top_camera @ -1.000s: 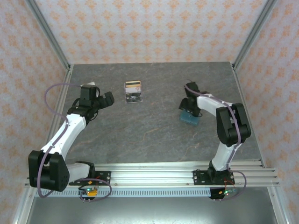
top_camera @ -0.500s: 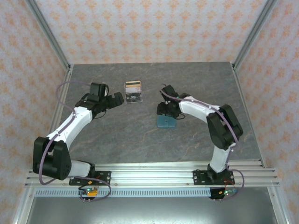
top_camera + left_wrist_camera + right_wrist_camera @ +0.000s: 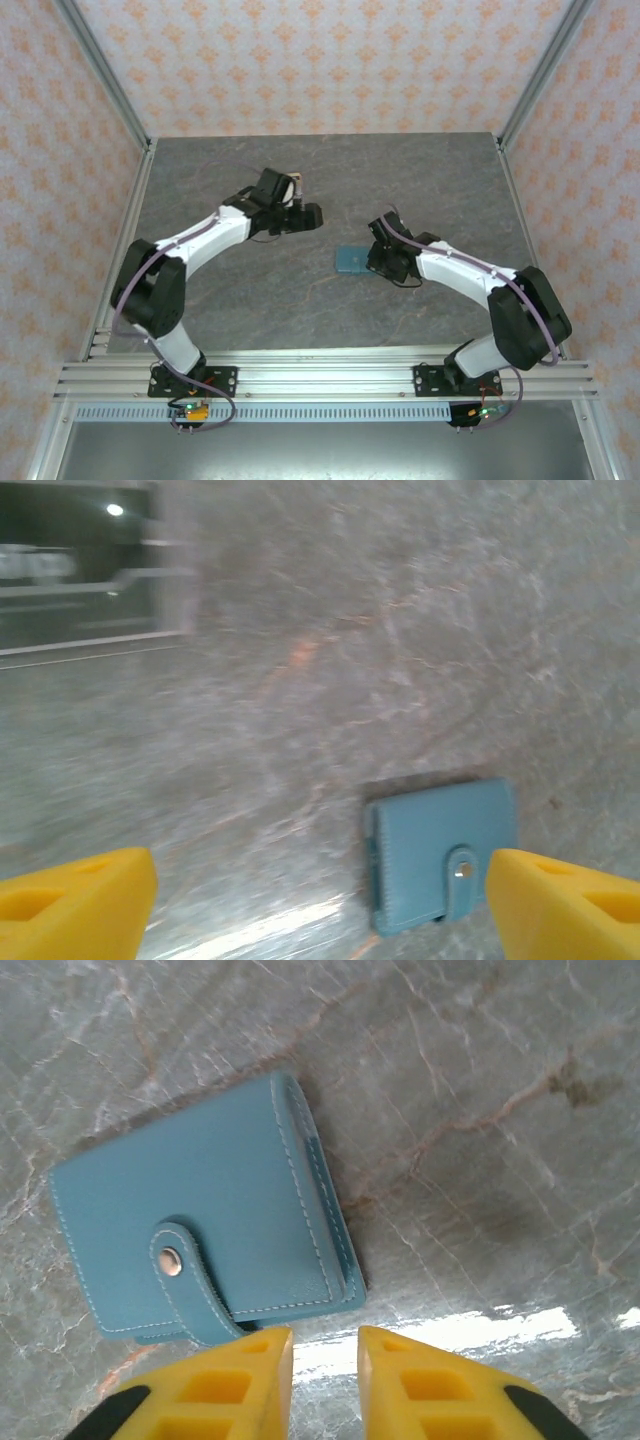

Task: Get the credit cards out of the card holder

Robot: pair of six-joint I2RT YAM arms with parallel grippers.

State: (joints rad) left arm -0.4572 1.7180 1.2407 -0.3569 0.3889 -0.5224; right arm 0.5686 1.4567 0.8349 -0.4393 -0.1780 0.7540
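Right gripper (image 3: 322, 1348): fingers drawn nearly together with a narrow gap, clamped on nothing. It hangs just beside the right edge of the card holder (image 3: 200, 1250); contact cannot be told.

Card holder: lies flat on the grey table (image 3: 250, 290), mid-table and slightly right of centre. It is folded, and the strap with its snap (image 3: 172, 1260) looks fastened.

Left gripper (image 3: 320, 900): fingers wide apart, empty, poised above the table on the far-left side of the holder and looking down at it.

Credit cards (image 3: 291, 181): a tan and white sliver shows past the left wrist, well apart from the holder.

Step, as judged: approach to the holder, with opening not yet begun. Whether cards remain inside cannot be told while it is folded.

Next move calls for one gripper pinning the holder flat while the other catches the strap and lifts it off the snap.

Count: holder 1, grippers 2. Cards are mostly hidden by the arm, so no count.
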